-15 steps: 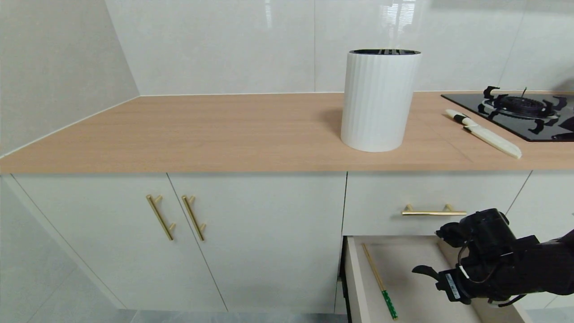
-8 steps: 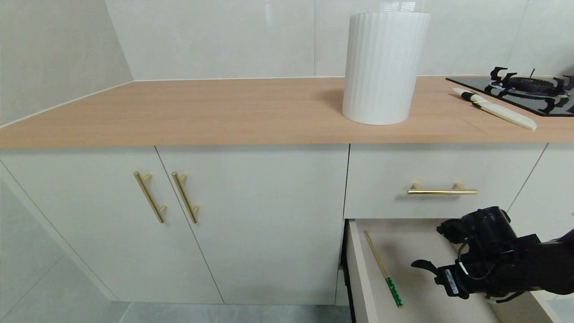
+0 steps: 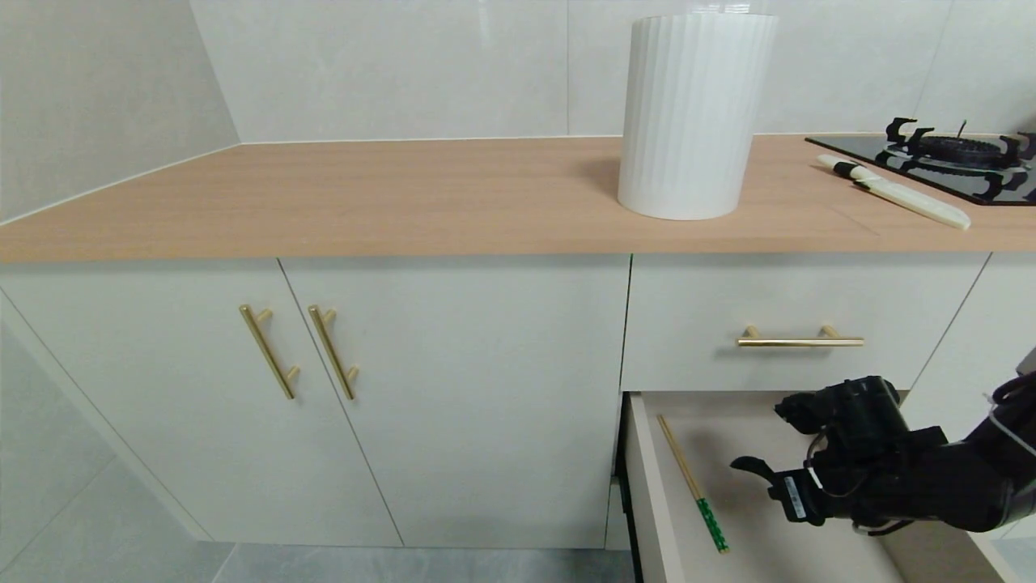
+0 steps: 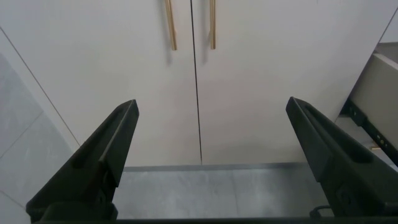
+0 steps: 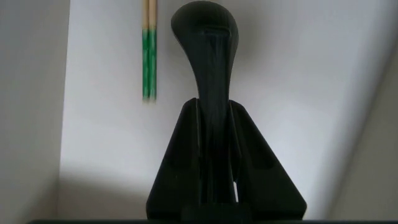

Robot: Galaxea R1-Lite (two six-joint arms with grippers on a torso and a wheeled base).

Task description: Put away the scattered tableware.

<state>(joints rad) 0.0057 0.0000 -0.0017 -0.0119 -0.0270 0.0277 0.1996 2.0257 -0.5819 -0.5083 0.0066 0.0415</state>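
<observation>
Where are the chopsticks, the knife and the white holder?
chopsticks (image 3: 690,483): head view, middle of the shafts.
knife (image 3: 910,200): head view, on the blade.
white holder (image 3: 696,121): head view, ribbed side wall.

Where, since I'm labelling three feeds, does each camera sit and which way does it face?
Head view: on the head, facing forward and down at the light wooden countertop and open pale drawer; the shut right hand shows.
Left wrist view: on the left wrist, facing white cabinet doors with gold bar handles, framed by the open left hand.
Right wrist view: on the right wrist, looking down into the drawer past the right hand.
Shared: head and right wrist views show the green-tipped wooden chopsticks.
</observation>
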